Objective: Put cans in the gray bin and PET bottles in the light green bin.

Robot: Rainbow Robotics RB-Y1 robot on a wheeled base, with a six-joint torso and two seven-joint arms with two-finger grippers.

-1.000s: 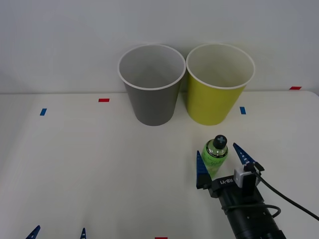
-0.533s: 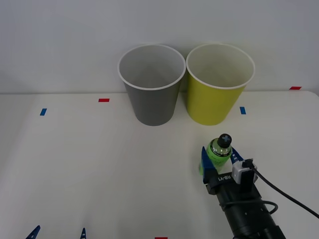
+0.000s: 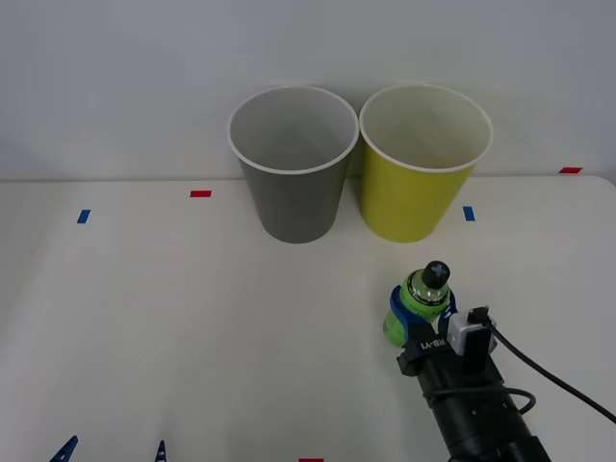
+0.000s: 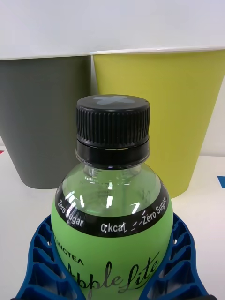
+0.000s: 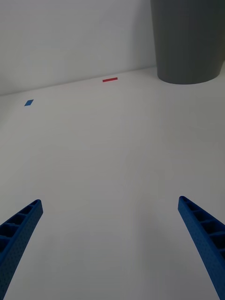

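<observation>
Here, on a white table (image 3: pixel 173 318) against a pale wall, my right gripper (image 3: pixel 421 318) clasps the PET bottle (image 3: pixel 418 300); my left gripper (image 5: pixel 110 243) is spread.

PET bottle (image 4: pixel 111 220), black band around shoulder: "Zero Sugar", "0kcal", "Zero Sugar". Green label below: "Apple Lite" in script; partial "...NCTEA" at label edge. Right gripper (image 3: pixel 422 322) housing: white lettering, "RB-Y1".

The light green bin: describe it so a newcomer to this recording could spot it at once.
At the far edge of the white table, against the wall, two round tapered bins stand side by side. The light green bin is the one on the robot's right, beyond the bottle in the right claw. Its yellow-green wall sets it apart from the gray bin.
</observation>
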